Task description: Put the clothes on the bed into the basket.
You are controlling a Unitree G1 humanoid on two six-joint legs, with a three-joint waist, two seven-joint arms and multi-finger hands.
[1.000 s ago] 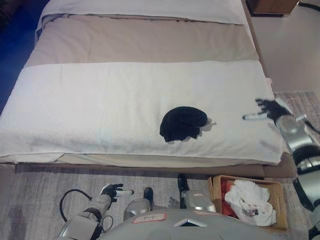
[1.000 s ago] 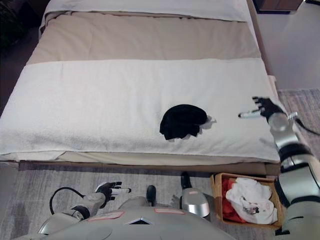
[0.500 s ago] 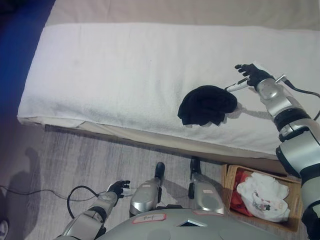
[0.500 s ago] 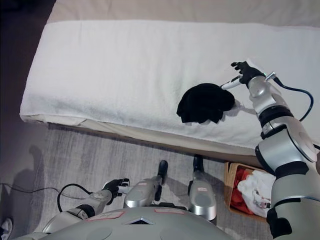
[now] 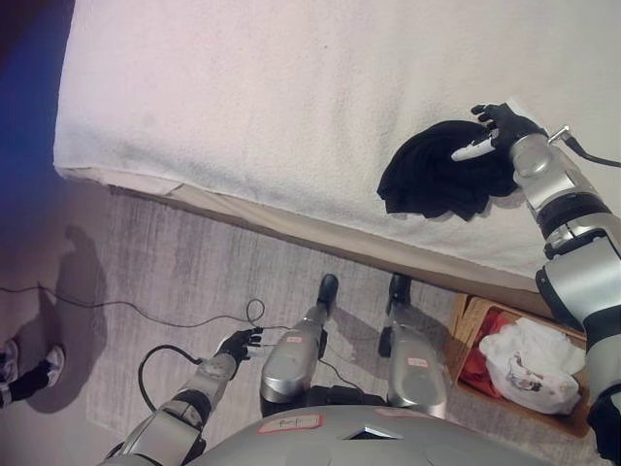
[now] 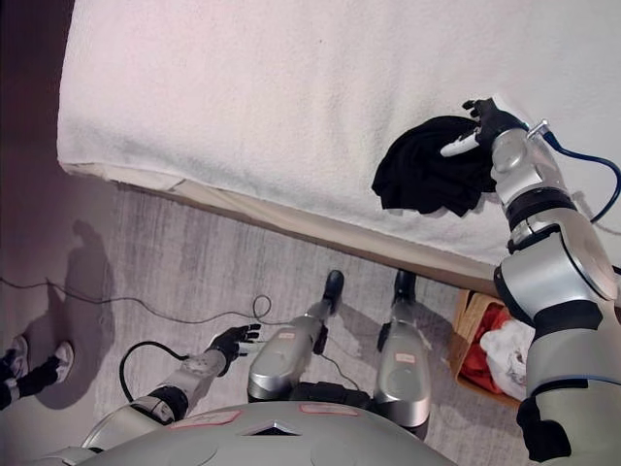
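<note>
Left eye view gives me most of the basket [image 5: 464,322] at lower right: wicker, on the grey rug [image 5: 165,282], with a white garment [image 5: 529,354] piled over something red [image 5: 473,357]. In the right eye view my right arm covers the right part of that basket; the left part shows.

Right eye view shows more of the person's shoes [image 6: 34,367] at the left edge and my left hand [image 6: 233,341] more clearly: low over the rug, fingers spread, holding nothing.

Black garment [image 5: 441,180] is a crumpled dark lump on the white bed cover [image 5: 291,97], near the bed's front edge, up and left of the basket.

Right hand [image 5: 495,126] sits over the garment's upper right edge, fingers splayed and not closed on the cloth. I can't tell whether they touch it.
</note>
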